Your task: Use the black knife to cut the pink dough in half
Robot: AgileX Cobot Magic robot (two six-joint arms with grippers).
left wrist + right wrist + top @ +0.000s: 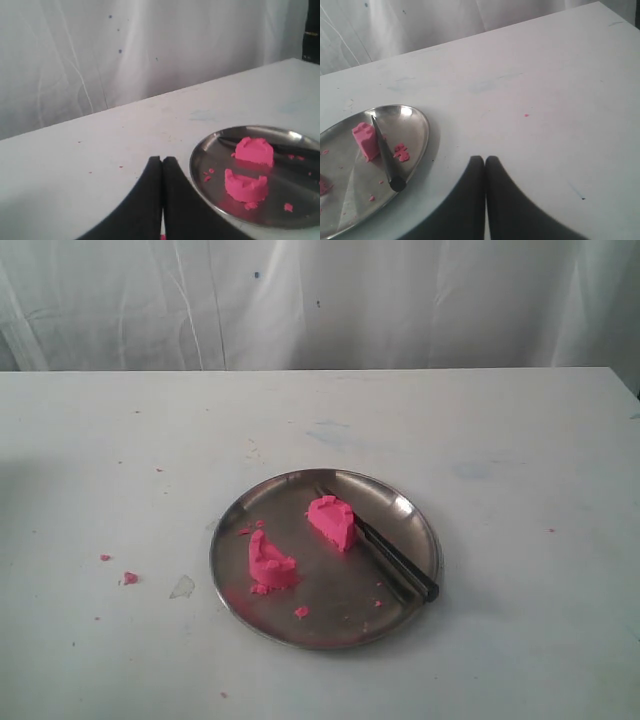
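With the left pincer (pixel 162 160) and right pincer (pixel 485 159) both closed on nothing, the pink dough (pixel 270 564), soft and probably sticky, lies in two halves on the steel plate (pixel 226 532) at lower centre, and the light, stiff black knife (pixel 390 555) beside the right half is best taken by its handle.

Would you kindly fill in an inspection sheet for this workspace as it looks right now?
Surface: white table, faint blue smudges, some marks.
Job's things: pink dough in two separate halves on the steel plate; black knife lying on the plate beside one half, handle end near the rim.
Clutter: pink crumbs on the table and on the plate.
Grippers: left pincer shut, empty, off the plate; right pincer shut, empty, off the plate.
Cables: nothing seen.
Surroundings: white curtain behind the table.
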